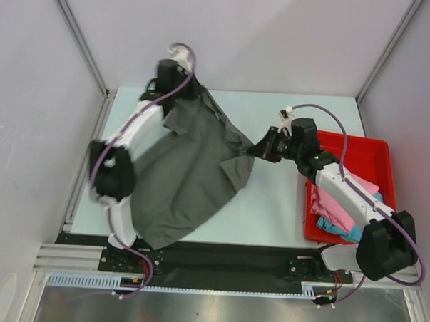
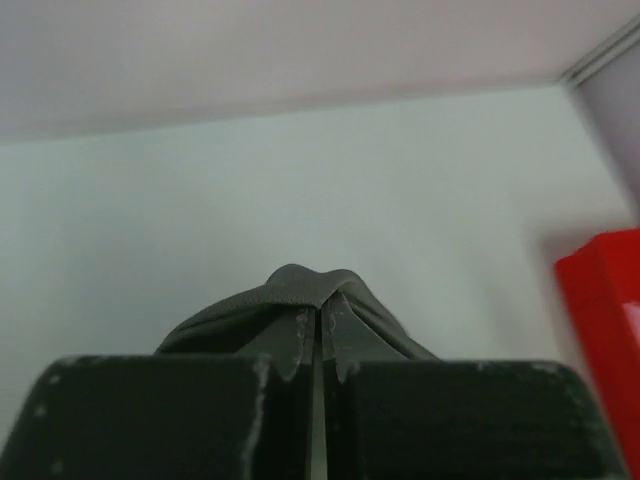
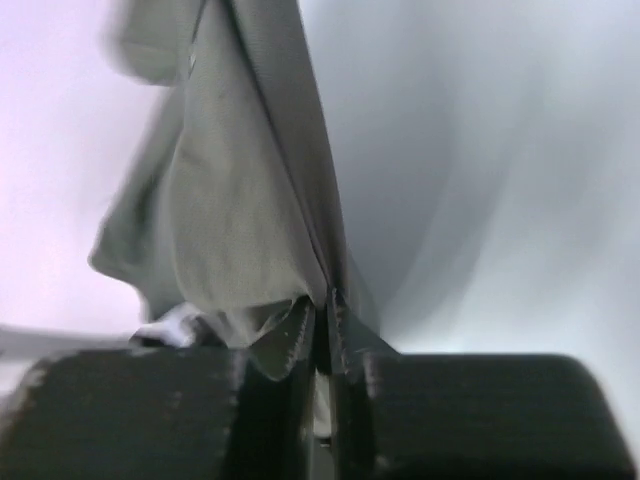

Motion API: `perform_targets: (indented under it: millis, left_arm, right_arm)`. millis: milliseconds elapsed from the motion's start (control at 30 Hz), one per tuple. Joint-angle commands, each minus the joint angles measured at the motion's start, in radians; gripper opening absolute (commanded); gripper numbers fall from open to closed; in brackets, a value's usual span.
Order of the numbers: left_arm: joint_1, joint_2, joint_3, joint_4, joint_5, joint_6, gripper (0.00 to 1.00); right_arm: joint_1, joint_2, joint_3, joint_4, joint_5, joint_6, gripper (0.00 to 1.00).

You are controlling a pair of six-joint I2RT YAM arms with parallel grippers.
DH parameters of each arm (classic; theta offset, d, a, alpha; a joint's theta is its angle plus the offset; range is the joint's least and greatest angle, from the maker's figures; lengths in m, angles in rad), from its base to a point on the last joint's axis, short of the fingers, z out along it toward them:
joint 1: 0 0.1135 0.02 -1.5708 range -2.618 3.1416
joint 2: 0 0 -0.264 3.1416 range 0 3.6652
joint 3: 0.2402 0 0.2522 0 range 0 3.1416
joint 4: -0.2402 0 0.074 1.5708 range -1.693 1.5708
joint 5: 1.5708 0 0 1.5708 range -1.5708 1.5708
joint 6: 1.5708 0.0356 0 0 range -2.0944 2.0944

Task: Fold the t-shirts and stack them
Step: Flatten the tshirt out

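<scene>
On the left of my overhead view, the left arm reaches away from me toward the far edge of the table (image 1: 277,199). Its left gripper (image 1: 181,87) is raised above the surface. From the left wrist camera I see the 2 fingers pressed together, with only a thin line between them. A fold of the charcoal t-shirt (image 2: 300,288) is bunched over their tips and pinched there, so that jaw is clamped on the cloth.

The charcoal t-shirt (image 1: 186,167) hangs from that pinch and spreads down and toward me. It drapes across the left half of the table, and its lower hem lies at the near edge beside the left arm's base. 1 corner of it is pulled out sideways to the right, drawn into a point.

That point ends in the right gripper (image 1: 262,150), near the middle of the table. In the right wrist view the fingers stand almost together, with a narrow slit between them. The grey cloth (image 3: 230,220) runs out from that slit in a stretched, creased sheet, so I read this jaw as gripping the same shirt.

Further right, the red tray (image 1: 366,142) sits against the table's right edge. The pink t-shirt (image 1: 334,205) lies crumpled in it, partly under the right forearm. The turquoise t-shirt (image 1: 340,228) shows just at its near side.
</scene>
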Motion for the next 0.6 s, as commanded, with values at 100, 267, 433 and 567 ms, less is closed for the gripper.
perform_targets:
  millis: [100, 267, 433, 567]
  left_arm:
    - [-0.084, 0.596, 0.820, -0.465, -0.148, 0.020, 0.49]
    - [-0.117, 0.364, 0.589, -0.447, -0.218, 0.055, 0.75]
    - [-0.135, 0.008, 0.080, -0.481, -0.288, 0.047, 0.88]
    - [-0.204, -0.301, -0.363, -0.553, -0.333, -0.079, 0.74]
  right_arm:
    - [-0.152, 0.078, 0.042, -0.328, 0.286, -0.122, 0.47]
    - [-0.157, 0.058, 0.070, -0.523, 0.372, -0.254, 0.57]
    - [-0.131, -0.038, -0.054, -0.455, 0.193, -0.267, 0.57]
    - [-0.036, -0.023, -0.106, -0.398, 0.224, -0.248, 0.52]
